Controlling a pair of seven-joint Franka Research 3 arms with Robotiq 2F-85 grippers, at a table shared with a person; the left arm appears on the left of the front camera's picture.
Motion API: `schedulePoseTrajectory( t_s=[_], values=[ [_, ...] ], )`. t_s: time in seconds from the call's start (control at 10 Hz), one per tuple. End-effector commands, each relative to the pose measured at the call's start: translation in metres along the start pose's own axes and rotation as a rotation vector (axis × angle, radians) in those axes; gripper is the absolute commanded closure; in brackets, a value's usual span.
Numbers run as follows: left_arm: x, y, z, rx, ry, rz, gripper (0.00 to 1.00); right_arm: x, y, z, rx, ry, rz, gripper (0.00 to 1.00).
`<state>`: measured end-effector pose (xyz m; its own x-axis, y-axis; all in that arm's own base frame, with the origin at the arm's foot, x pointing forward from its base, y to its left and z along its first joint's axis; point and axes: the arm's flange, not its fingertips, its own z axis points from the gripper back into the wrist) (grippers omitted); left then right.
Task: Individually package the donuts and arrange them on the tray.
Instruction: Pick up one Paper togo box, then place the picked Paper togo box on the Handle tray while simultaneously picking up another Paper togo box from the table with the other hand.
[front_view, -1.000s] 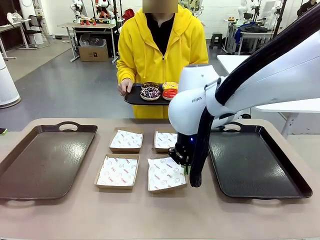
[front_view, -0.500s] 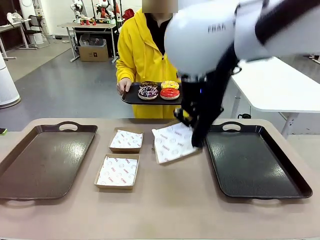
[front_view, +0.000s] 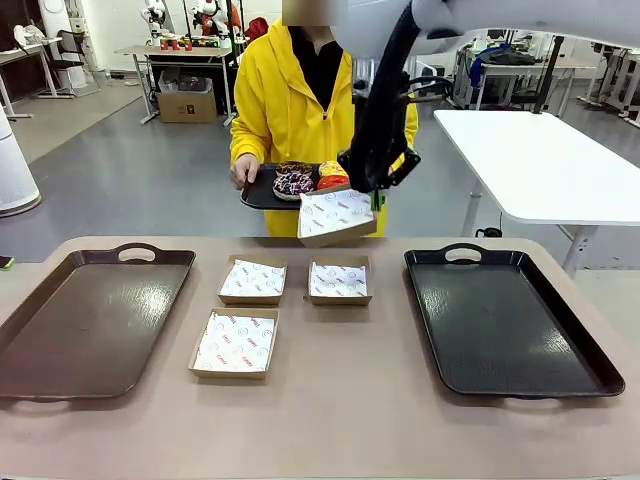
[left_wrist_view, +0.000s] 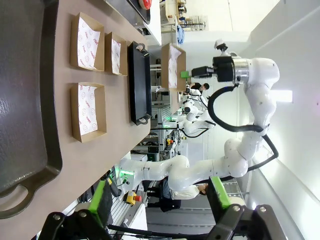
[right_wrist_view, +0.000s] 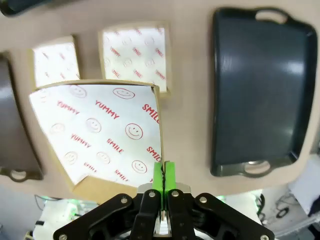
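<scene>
1 right arm (front_view: 500, 15) raised, jaws pinching box (front_view: 337, 216).

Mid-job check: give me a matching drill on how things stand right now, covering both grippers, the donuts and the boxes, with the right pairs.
1 right gripper
2 left gripper
3 donuts
4 three other boxes

A open, holding nothing
B on the small tray held by the person
C shut on the rim of the raised box
D lying on the table

Pairs: 1-C, 2-A, 3-B, 4-D
</scene>
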<state>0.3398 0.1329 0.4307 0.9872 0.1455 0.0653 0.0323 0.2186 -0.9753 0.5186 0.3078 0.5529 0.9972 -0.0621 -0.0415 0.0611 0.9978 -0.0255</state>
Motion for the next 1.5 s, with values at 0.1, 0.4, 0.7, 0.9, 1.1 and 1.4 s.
schedulePoseTrajectory(
  t_s=[0.1,0.4,0.7,0.9,1.1,1.4],
  values=[
    [0.000,-0.001,0.000,-0.007,-0.012,0.001,0.00,0.030,0.017,0.005,-0.052,-0.030,-0.001,1.00],
    [0.000,-0.001,0.000,-0.007,-0.012,0.001,0.00,0.022,0.009,0.003,-0.006,-0.024,0.005,1.00],
    [0.000,-0.001,0.000,-0.007,-0.012,0.001,0.00,0.022,0.009,0.003,-0.006,-0.024,0.005,1.00],
    [0.000,-0.001,0.000,-0.007,-0.012,0.001,0.00,0.022,0.009,0.003,-0.006,-0.024,0.005,1.00],
    [0.000,-0.001,0.000,-0.007,-0.012,0.001,0.00,0.022,0.009,0.003,-0.006,-0.024,0.005,1.00],
    [0.000,-0.001,0.000,-0.007,-0.012,0.001,0.00,0.022,0.009,0.003,-0.006,-0.024,0.005,1.00]
  ],
)
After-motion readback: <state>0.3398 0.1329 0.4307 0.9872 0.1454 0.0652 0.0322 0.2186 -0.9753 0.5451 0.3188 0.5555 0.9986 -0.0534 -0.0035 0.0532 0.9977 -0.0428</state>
